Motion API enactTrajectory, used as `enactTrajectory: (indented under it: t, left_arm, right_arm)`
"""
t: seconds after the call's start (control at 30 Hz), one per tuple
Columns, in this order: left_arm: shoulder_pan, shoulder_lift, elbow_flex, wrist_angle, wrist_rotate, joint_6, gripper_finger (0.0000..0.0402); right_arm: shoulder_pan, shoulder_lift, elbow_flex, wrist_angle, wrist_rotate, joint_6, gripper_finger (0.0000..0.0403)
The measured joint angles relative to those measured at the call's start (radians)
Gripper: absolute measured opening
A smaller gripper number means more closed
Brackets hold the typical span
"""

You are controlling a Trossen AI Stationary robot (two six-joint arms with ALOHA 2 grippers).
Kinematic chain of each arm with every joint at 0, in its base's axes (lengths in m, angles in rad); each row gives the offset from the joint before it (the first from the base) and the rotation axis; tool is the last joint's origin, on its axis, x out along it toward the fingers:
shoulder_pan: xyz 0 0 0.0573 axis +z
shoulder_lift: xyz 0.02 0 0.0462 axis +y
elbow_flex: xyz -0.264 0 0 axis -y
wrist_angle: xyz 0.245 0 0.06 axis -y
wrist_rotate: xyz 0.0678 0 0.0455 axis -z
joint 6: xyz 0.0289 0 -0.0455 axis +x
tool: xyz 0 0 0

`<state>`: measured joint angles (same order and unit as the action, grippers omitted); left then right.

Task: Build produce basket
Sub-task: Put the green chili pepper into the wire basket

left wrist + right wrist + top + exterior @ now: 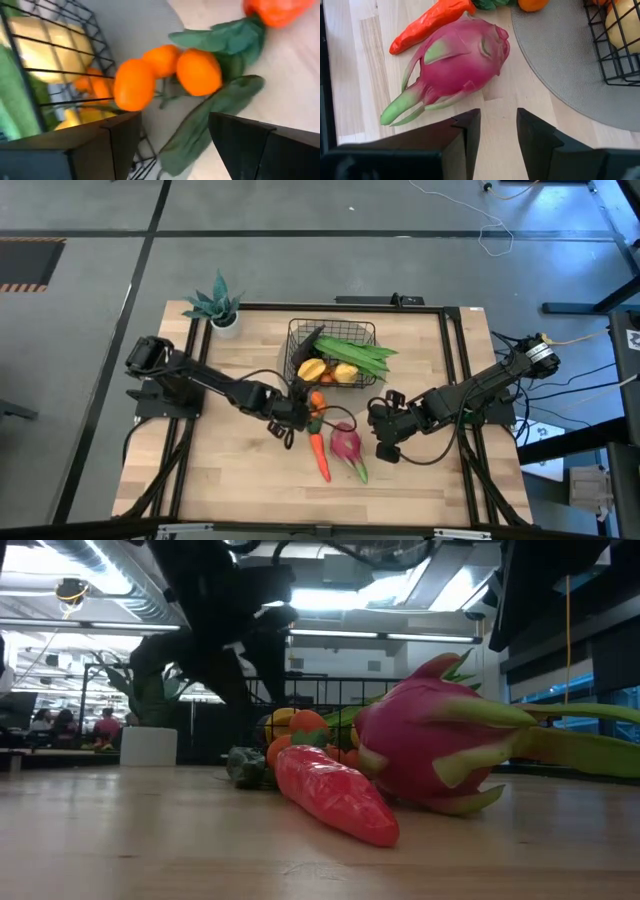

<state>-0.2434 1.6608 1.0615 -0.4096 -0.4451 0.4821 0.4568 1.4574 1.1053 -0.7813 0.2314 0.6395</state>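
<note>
Left gripper (303,412) being held part-open just beside oranges (165,75), fingers (107,150) straddling cluster, nothing being gripped. Oranges lying on grey mat (555,70) against basket (333,352) front wall. Basket being occupied by green bean pods (355,352) and yellow mango (312,369). Right gripper (497,135) being held part-open, empty, near dragon fruit (457,62). Dragon fruit lying on table (230,470), beside carrot (320,456), well outside basket.
</note>
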Motion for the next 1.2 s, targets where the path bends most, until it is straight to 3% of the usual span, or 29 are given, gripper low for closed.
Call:
enactTrajectory:
  t: [0.13, 0.23, 0.63, 0.93, 1.2]
  left_arm:
    - [0.028, 0.010, 0.000, -0.024, 0.116, 0.001, 0.0221]
    - [0.039, 0.045, 0.000, -0.020, 0.144, 0.010, 0.0221]
    - [0.037, 0.171, 0.003, -0.016, 0.112, 0.125, 0.0221]
    - [0.001, 0.172, 0.002, -0.030, 0.134, -0.108, 0.0208]
    - [-0.073, 0.172, 0.002, -0.035, 0.162, -0.329, 0.0160]
  right_arm:
    - [0.000, 0.000, 0.000, -0.010, 0.000, 0.014, 0.0116]
    - [0.000, 0.000, 0.000, -0.010, 0.000, 0.013, 0.0116]
    - [0.000, 0.000, 0.000, -0.017, 0.000, 0.012, 0.0116]
    - [0.000, 0.000, 0.000, -0.018, 0.001, 0.009, 0.0116]
    - [0.000, 0.000, 0.000, -0.018, 0.002, 0.007, 0.0116]
